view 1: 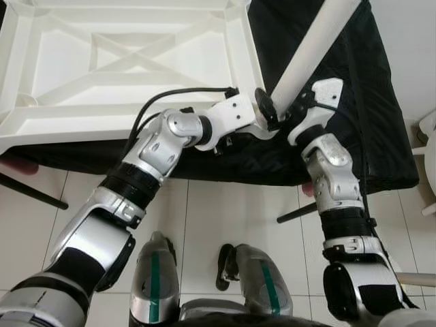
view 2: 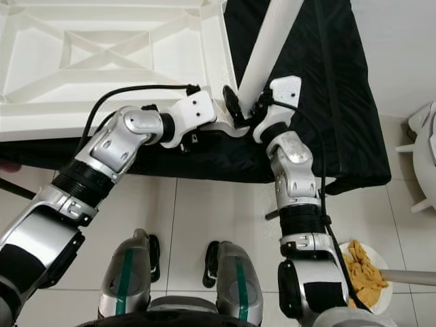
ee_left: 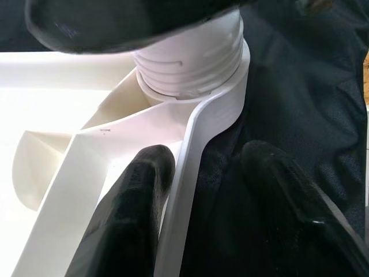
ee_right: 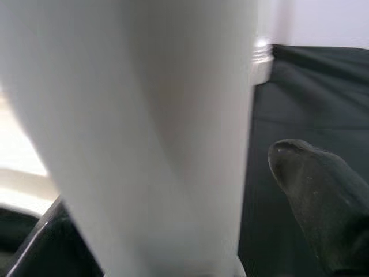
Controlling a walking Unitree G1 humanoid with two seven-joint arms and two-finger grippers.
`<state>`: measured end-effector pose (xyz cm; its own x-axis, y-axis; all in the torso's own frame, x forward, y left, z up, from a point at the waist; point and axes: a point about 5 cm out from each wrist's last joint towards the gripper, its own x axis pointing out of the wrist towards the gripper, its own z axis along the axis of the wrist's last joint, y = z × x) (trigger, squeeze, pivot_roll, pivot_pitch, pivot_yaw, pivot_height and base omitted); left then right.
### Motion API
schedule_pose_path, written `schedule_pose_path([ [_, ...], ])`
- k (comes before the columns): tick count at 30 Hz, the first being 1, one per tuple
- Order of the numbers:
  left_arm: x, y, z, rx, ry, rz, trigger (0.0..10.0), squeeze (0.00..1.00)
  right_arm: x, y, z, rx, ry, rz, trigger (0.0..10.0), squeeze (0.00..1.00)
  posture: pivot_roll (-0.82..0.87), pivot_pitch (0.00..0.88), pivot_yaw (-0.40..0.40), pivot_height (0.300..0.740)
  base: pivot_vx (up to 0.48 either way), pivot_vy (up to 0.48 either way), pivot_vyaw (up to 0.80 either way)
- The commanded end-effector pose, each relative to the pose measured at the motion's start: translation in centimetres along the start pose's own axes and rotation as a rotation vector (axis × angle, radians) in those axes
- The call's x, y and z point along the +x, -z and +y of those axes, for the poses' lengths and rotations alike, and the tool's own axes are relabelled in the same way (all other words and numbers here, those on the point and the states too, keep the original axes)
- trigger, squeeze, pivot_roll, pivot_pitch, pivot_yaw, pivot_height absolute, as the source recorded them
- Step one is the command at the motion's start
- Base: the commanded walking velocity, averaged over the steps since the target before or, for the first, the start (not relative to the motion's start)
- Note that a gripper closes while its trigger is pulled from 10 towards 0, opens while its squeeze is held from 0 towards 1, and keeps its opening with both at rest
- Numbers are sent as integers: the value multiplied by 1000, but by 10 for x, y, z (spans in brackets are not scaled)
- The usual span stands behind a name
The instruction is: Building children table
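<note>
White table leg (view 1: 315,51) (threaded end) in upturned tabletop's (view 1: 129,65) corner.

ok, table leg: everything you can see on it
The leg is a smooth white plastic-looking tube, tilted, its upper end out of frame. Its threaded lower end sits in the corner socket of the upturned tabletop. The right tool is open around it near the base; the left tool straddles the tabletop's rim beside it.

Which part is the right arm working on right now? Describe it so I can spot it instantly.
Find the black cloth with the upturned white tabletop lying on it. At the tabletop's near right corner a white table leg rises at a slant, between the right tool's open fingers. It is the one smooth round tube among flat ribbed panels.
</note>
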<state>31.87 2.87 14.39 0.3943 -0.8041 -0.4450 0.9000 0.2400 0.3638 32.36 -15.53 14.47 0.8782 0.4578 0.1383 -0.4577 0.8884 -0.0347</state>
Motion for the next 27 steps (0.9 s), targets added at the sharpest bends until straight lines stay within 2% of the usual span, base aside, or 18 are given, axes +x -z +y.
schedule_pose_path([
  [1,2,1,-5,9,55,8,10000,0,-2,2,-2,5,-30,1,10000,0,39,23,-73,740,0,0,0],
  [5,2,1,-4,11,54,9,10000,0,-1,2,-5,7,-88,13,10000,0,40,22,-68,740,0,0,0],
  [7,1,0,-2,16,52,10,10000,0,-1,6,-9,21,-194,43,10000,0,41,23,-62,740,0,0,0],
  [19,0,0,0,21,52,11,10000,0,1,13,-17,10,-260,93,9804,0,45,28,-55,740,0,0,0],
  [20,0,0,0,21,52,11,10000,0,1,14,-19,8,-265,95,2980,0,46,29,-54,740,0,0,0],
  [22,0,0,0,21,52,11,10000,0,1,14,-19,8,-265,95,2980,0,46,29,-54,740,0,0,0],
  [23,0,-1,0,22,52,11,10000,0,2,14,-20,9,-269,96,2549,0,46,30,-54,740,0,0,0],
  [24,0,-1,0,22,52,11,10000,0,2,14,-20,9,-269,96,2549,0,46,30,-54,740,0,0,0],
  [25,0,0,0,22,53,12,10000,0,1,14,-21,12,-272,93,0,0,45,32,-52,740,0,0,0],
  [27,0,0,0,22,53,12,10000,0,1,14,-21,12,-272,93,0,0,45,32,-52,740,0,0,0],
])
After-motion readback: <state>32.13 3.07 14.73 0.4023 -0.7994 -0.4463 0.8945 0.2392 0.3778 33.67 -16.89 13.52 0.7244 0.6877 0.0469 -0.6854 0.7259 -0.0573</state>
